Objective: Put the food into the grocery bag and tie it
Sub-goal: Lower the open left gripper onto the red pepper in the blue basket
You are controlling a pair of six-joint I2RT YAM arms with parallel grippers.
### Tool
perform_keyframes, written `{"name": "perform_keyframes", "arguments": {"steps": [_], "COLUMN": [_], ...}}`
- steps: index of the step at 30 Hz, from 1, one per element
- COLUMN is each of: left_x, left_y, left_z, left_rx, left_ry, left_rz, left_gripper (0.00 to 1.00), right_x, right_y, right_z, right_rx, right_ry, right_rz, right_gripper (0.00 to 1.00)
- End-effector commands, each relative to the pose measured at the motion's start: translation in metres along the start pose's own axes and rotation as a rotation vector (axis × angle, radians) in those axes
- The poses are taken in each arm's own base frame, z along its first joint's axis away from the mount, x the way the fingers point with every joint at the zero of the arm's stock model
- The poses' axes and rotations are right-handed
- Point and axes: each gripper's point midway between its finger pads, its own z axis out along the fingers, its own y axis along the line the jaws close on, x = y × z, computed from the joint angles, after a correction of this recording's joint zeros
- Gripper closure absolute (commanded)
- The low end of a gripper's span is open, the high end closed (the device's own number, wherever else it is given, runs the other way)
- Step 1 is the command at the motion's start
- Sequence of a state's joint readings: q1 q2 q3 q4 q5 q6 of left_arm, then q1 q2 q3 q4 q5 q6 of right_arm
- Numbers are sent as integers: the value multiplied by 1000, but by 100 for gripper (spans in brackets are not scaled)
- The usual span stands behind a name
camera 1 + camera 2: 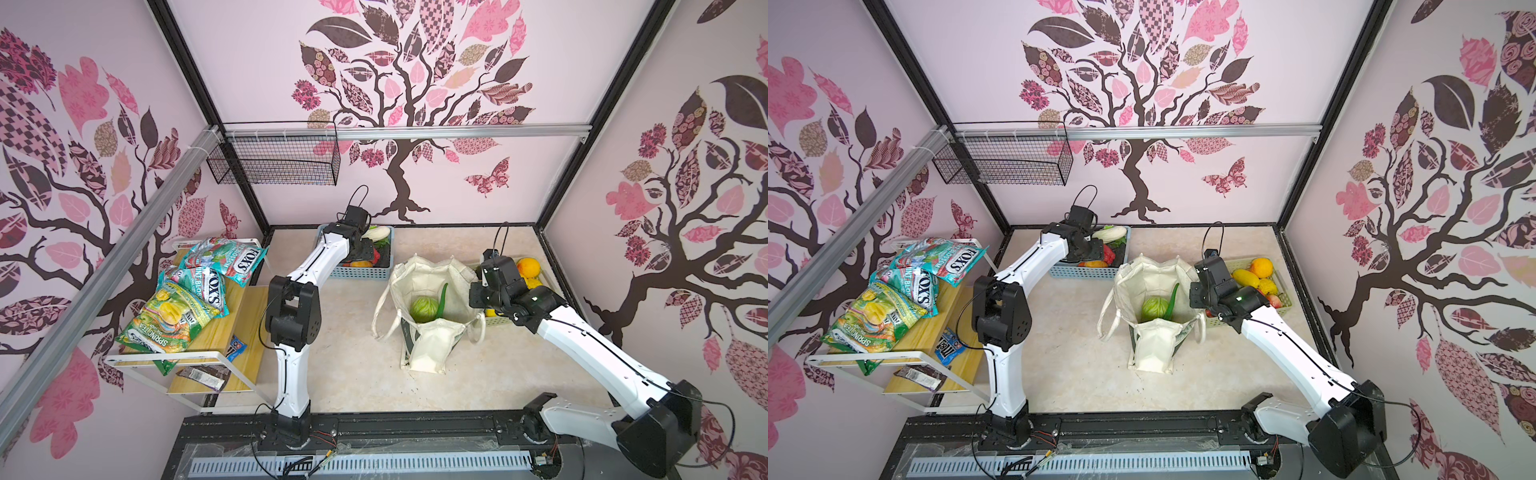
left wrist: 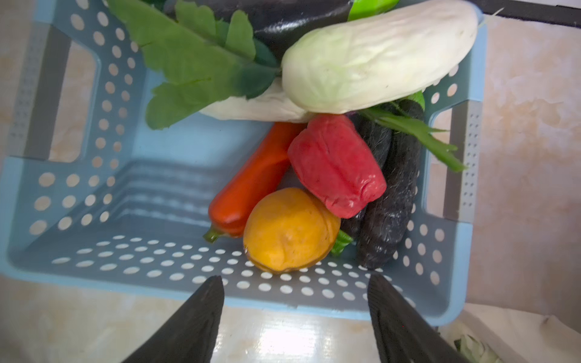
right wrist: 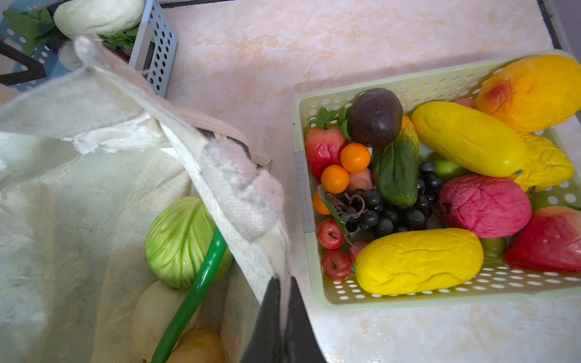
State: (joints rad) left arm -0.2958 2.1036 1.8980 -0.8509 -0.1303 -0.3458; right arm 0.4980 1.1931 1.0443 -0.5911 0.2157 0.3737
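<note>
The grocery bag [image 1: 432, 345] stands mid-table, mouth up & open. Inside: a green cabbage [image 3: 179, 242], a long green stalk [image 3: 191, 295], plus a pale piece and a yellowish one lower down. So it's partly loaded; tie not due yet. The right gripper [image 3: 284, 279] is pinched together on the bag's rim, on the side facing the pale green basket [image 3: 345, 301] just beside the bag, holding the mouth wide.

The left gripper [image 2: 294, 278] hangs over one wall of the blue basket [image 2: 314, 301], which sits past the bag's far corner on the left arm's side. Its fingers [image 2: 195, 320] are well apart w/ nothing btwn them. Judged step: pick the next veg. Closest is the yellow-orange fruit [image 2: 290, 229], right up against that wall, w/ the red pepper [image 2: 336, 166] & carrot [image 2: 251, 185] beside it.

To do it well:
- Shift fwd so both fingers clear the wall.
- Straddle the fruit across its width and close gently; it's glossy, prob slips.
- Lift straight up above the rim before swinging toward the bag, else the pepper may drag.

Room: the basket half farther from the bag is bare, good for finger entry. There's bare tabletop btwn basket & bag. Watch the bag handles [image 1: 376, 318] drooping off its sides and the right arm at the rim. Drop thru the mouth's middle.
</note>
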Motion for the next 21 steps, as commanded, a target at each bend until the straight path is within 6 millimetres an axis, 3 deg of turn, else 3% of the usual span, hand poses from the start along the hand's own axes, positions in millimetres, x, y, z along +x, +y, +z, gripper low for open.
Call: {"name": "perform_keyframes", "arguments": {"steps": [1,12,21], "left_x": [-10,-5,3], "left_y": [-5,-1,-4], "left_z": [3,30,39], "left_rx": [19,29,91], "left_ry": [0,73,122], "left_rz": [4,1,43], "left_gripper": [24,23,21], "right_x": [-3,-13,-12], "right_y": [1,7,10], "right_z": [0,1,4], "right_rx": [12,-1,-12], "right_ry": [19,16,23], "right_rz": [-12,-25,-24], "right_gripper": [99,99,99]}}
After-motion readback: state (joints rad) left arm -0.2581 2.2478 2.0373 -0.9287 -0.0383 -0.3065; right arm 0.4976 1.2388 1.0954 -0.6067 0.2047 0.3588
